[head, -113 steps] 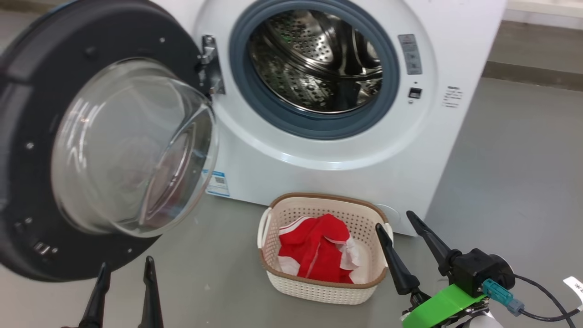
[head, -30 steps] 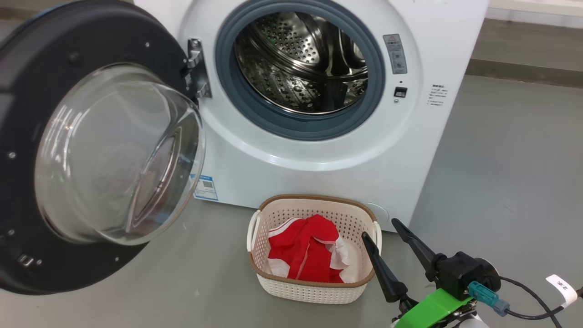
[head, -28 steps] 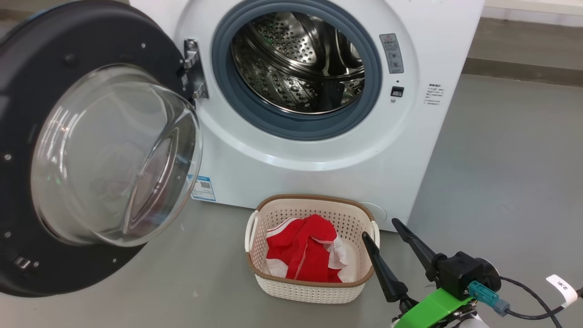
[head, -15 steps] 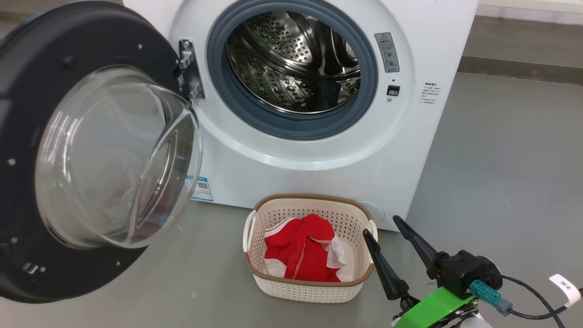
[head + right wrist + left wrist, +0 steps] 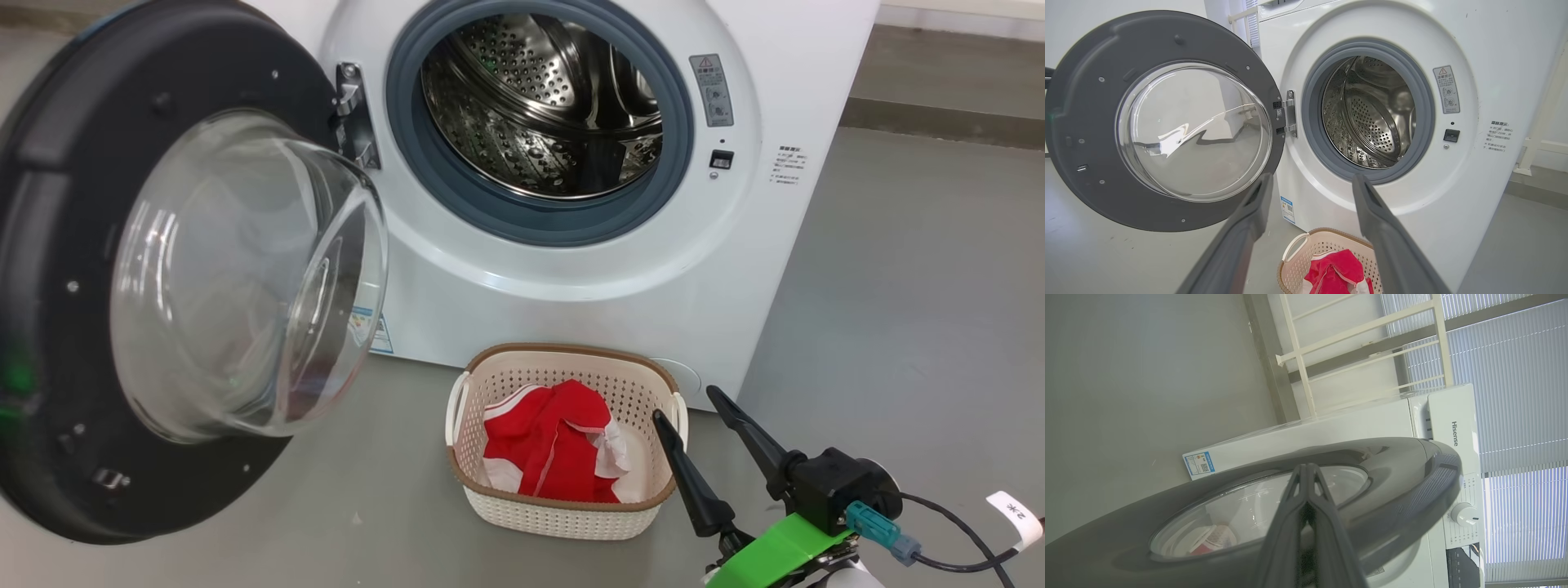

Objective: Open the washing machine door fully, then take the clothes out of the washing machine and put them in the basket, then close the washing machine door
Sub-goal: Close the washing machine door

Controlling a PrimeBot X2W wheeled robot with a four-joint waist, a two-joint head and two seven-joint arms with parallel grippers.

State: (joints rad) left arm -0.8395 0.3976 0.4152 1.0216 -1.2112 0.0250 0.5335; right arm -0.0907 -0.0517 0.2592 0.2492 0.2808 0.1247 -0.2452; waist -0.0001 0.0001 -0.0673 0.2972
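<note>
Closing the washing machine door (image 5: 49,245) looks like all that is left: it stands upright just ahead of the left gripper (image 5: 1306,469), which is pinched together and empty. The door is round, with no long axis, and its glass bowl (image 5: 245,278) bulges toward the right gripper (image 5: 684,403). The drum (image 5: 531,106) looks empty, and the clothes (image 5: 555,441) lie in the basket (image 5: 563,518) just left of that gripper's spread fingers.

Bright, even light — glare streaks on the washing machine door (image 5: 1167,122).
</note>
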